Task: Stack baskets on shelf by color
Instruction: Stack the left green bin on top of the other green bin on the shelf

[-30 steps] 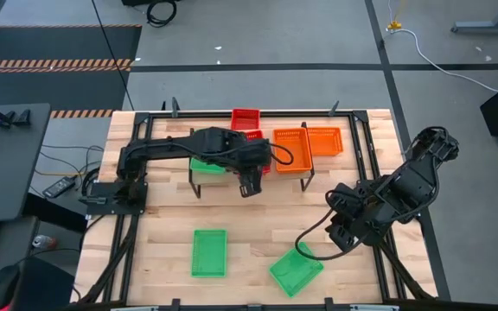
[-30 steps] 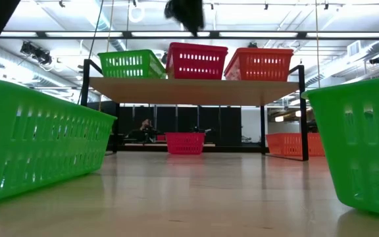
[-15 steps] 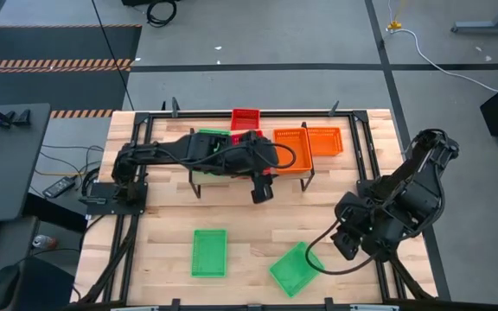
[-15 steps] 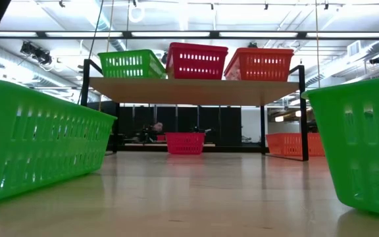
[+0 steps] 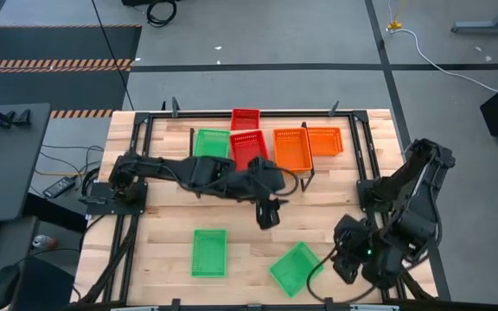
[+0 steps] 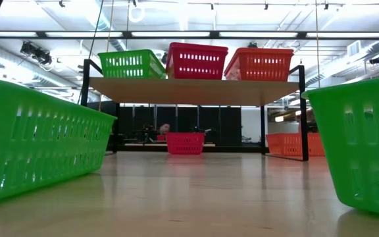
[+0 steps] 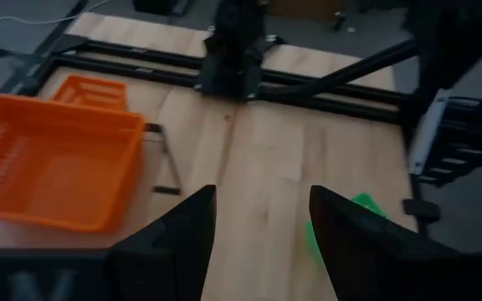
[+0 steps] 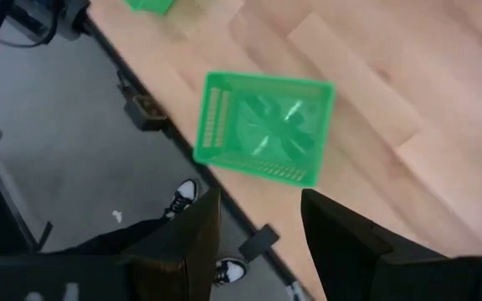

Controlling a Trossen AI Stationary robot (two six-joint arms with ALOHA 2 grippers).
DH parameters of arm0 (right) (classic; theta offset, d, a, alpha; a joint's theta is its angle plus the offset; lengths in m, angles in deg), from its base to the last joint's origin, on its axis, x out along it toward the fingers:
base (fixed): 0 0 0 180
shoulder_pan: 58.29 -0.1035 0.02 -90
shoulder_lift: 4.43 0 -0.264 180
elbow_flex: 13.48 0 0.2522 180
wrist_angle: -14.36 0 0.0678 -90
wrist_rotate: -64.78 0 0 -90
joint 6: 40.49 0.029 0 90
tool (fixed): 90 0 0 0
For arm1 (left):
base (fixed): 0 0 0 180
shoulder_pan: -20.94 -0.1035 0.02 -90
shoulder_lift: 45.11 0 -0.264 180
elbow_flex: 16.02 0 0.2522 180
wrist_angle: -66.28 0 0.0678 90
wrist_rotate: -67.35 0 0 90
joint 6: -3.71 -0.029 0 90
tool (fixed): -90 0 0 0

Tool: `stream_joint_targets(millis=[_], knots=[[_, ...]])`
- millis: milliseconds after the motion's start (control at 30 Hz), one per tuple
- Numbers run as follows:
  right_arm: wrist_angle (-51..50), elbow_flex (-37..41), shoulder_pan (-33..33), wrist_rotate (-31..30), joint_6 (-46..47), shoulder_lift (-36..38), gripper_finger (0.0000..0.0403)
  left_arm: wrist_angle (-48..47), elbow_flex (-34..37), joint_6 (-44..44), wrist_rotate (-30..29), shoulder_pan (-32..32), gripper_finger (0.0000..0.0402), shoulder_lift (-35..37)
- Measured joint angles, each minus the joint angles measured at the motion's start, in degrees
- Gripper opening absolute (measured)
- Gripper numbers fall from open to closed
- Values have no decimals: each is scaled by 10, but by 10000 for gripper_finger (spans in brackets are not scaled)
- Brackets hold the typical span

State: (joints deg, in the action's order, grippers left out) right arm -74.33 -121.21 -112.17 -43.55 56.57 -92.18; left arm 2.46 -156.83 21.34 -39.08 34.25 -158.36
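Note:
On the shelf (image 6: 193,91) stand a green basket (image 5: 210,142), a red basket (image 5: 247,149) and an orange basket (image 5: 290,149), each on its bottom. Behind the shelf, a red basket (image 5: 245,117) and an orange basket (image 5: 324,140) rest on the table. Two green baskets (image 5: 208,252) (image 5: 296,268) lie near the front edge. My left gripper (image 5: 269,218) hangs open in front of the shelf, holding nothing. My right gripper (image 5: 344,259) is open just right of the near-right green basket (image 8: 262,125), above it and apart from it.
Black frame rails (image 5: 366,164) run along the table's sides. A person's shoes (image 8: 187,192) show on the floor past the near edge. Bare wood lies between the shelf and the two near green baskets.
My left gripper has drawn back from above the shelf's red basket toward the near edge and the right, tipping up toward level. My right gripper has swung toward the near edge and sunk toward the near-right green basket. No basket has moved.

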Motion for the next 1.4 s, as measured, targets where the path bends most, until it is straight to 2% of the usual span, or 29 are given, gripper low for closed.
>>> stream_joint_targets(millis=[267,467,667,1000,1267,1400], knots=[[73,0,-26,15,34,-42,174,121,76,54,33,38,200,0],[108,-1,-39,6,64,-65,174,137,111,93,43,66,201,-1],[147,-2,-37,10,64,-90,174,135,113,112,43,96,201,0],[170,-2,-35,27,69,-105,174,72,113,176,108,146,197,2],[164,10,-35,29,64,-107,174,-38,113,276,107,206,192,2],[163,27,-37,29,37,-107,174,-91,113,350,83,238,192,2]])
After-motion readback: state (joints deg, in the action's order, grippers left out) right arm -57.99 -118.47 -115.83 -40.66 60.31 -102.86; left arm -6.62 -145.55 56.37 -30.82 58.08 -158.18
